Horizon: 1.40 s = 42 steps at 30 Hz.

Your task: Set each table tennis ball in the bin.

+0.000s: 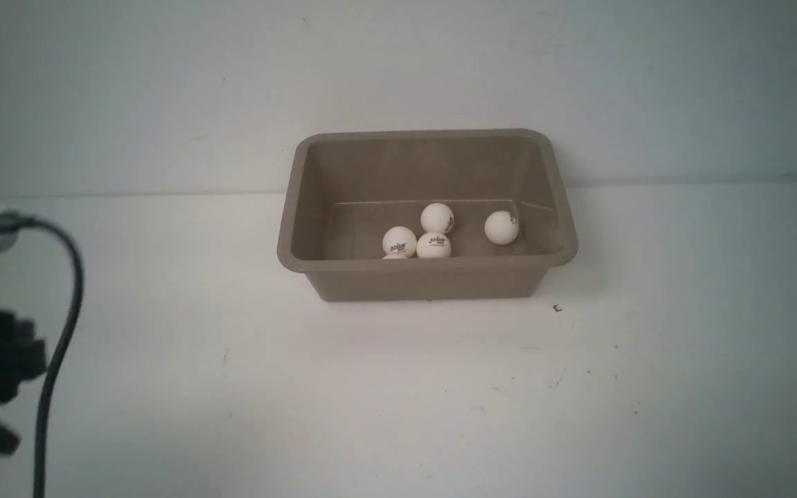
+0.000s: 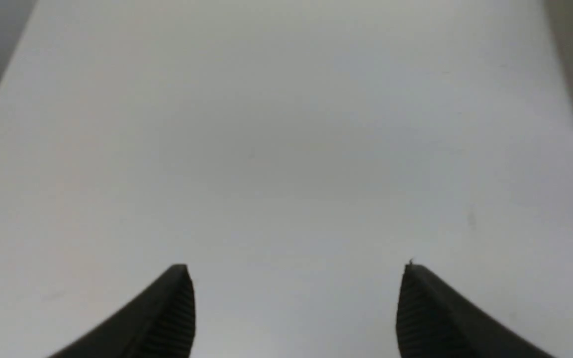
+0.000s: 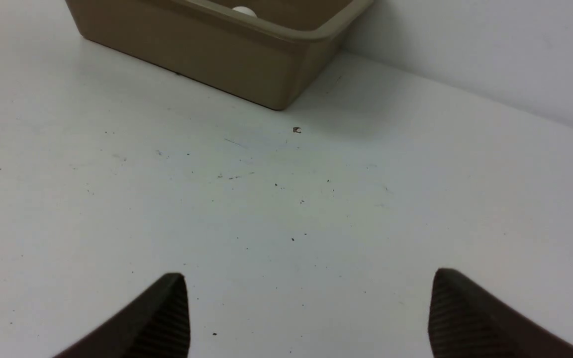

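Note:
The taupe bin [image 1: 426, 277] stands on the white table at the middle back, against the wall. Several white table tennis balls with dark logos lie inside it: three clustered near the front wall [image 1: 434, 245] with a sliver of another at the rim [image 1: 394, 256], and one apart to the right [image 1: 501, 227]. No ball shows on the table. My left gripper [image 2: 294, 271] is open and empty over bare table. My right gripper [image 3: 309, 278] is open and empty, well short of the bin [image 3: 207, 44], where one ball top [image 3: 244, 11] shows.
Part of my left arm and its black cable [image 1: 59, 346] shows at the left edge of the front view. A small dark speck [image 1: 557, 308] lies on the table just right of the bin's front. The wall rises right behind the bin.

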Each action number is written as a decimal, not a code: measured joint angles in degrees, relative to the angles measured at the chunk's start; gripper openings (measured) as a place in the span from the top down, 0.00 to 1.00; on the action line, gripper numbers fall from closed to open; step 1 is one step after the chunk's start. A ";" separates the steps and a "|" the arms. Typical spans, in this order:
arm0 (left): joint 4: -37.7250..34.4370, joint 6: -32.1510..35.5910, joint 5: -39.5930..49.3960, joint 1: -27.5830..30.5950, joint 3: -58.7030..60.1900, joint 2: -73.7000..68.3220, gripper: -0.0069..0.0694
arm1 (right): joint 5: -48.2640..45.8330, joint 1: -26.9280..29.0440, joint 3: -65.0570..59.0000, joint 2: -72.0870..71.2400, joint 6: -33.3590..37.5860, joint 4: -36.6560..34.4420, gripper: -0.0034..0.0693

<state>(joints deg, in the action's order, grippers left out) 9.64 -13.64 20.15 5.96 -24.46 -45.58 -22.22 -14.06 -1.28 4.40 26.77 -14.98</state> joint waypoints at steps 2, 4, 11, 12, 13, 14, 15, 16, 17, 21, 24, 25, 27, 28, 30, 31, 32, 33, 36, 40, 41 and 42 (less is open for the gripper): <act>0.00 0.00 -2.17 2.38 4.30 4.08 0.27 | 0.00 0.00 0.00 0.00 0.00 0.00 0.14; 0.00 0.00 -4.71 5.43 11.38 11.94 0.27 | 0.00 0.00 0.00 0.00 0.00 0.00 0.14; -0.47 0.00 -3.70 6.54 22.17 31.12 0.27 | 0.00 0.00 0.00 0.00 0.00 0.00 0.14; -0.47 0.00 -2.99 6.54 22.64 32.65 0.27 | 0.00 0.00 0.00 0.00 0.00 0.00 0.14; -0.47 0.00 -1.56 6.47 23.11 34.41 0.27 | 0.00 0.00 0.00 0.00 0.00 0.00 0.14; -0.47 0.00 -0.74 6.43 23.27 35.08 0.27 | 0.00 0.00 0.00 0.00 0.00 0.00 0.14; -0.47 0.00 0.37 6.29 23.72 36.66 0.27 | 0.00 0.00 0.00 0.00 0.00 0.00 0.14; -0.47 0.00 1.01 6.23 24.15 38.05 0.27 | 0.00 0.00 0.00 0.00 0.00 0.00 0.14; -0.54 0.00 1.43 6.17 24.79 39.85 0.27 | 0.00 0.00 0.00 0.00 0.00 0.00 0.14; -0.54 0.06 2.34 6.06 25.89 44.45 0.27 | 0.00 0.00 0.00 0.00 0.00 0.00 0.14; -0.66 0.06 2.40 6.06 25.89 45.97 0.27 | 0.00 0.00 0.00 0.00 0.00 0.00 0.14; -0.71 0.11 2.46 6.06 25.89 46.18 0.27 | 0.00 0.00 0.00 0.00 0.00 0.00 0.14; -0.71 0.11 2.51 6.06 25.89 46.23 0.27 | 0.00 0.00 0.00 0.00 0.00 0.00 0.14; -0.71 0.11 2.51 6.06 25.89 46.23 0.27 | 0.00 0.00 0.00 0.00 0.00 0.00 0.14; -0.71 0.11 2.51 6.06 25.89 46.23 0.27 | 0.00 0.00 0.00 0.00 0.00 0.00 0.14; -0.71 0.11 2.51 6.06 25.89 46.23 0.27 | 0.00 0.00 0.00 0.00 0.00 0.00 0.14; -0.71 0.11 2.51 6.06 25.89 46.23 0.27 | 0.00 0.00 0.00 0.00 0.00 0.00 0.14; -0.71 0.17 2.51 6.06 25.89 46.23 0.27 | 0.00 0.00 0.00 0.00 0.00 0.00 0.14; -0.71 0.17 2.51 6.06 25.89 46.23 0.27 | 0.00 0.00 0.00 0.00 0.00 0.00 0.14; -0.78 0.17 2.34 6.06 25.89 46.23 0.27 | 0.00 0.00 0.00 0.00 0.00 0.00 0.14; -0.79 0.17 2.29 6.06 25.89 46.23 0.27 | 0.00 0.00 0.00 0.00 0.00 0.00 0.14; -0.93 0.17 2.17 6.06 25.94 46.23 0.27 | 0.00 0.00 0.00 0.00 0.00 0.00 0.14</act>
<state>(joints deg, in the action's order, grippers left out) 8.71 -13.47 22.32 12.02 1.48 0.65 -22.22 -14.06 -1.28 4.40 26.77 -14.98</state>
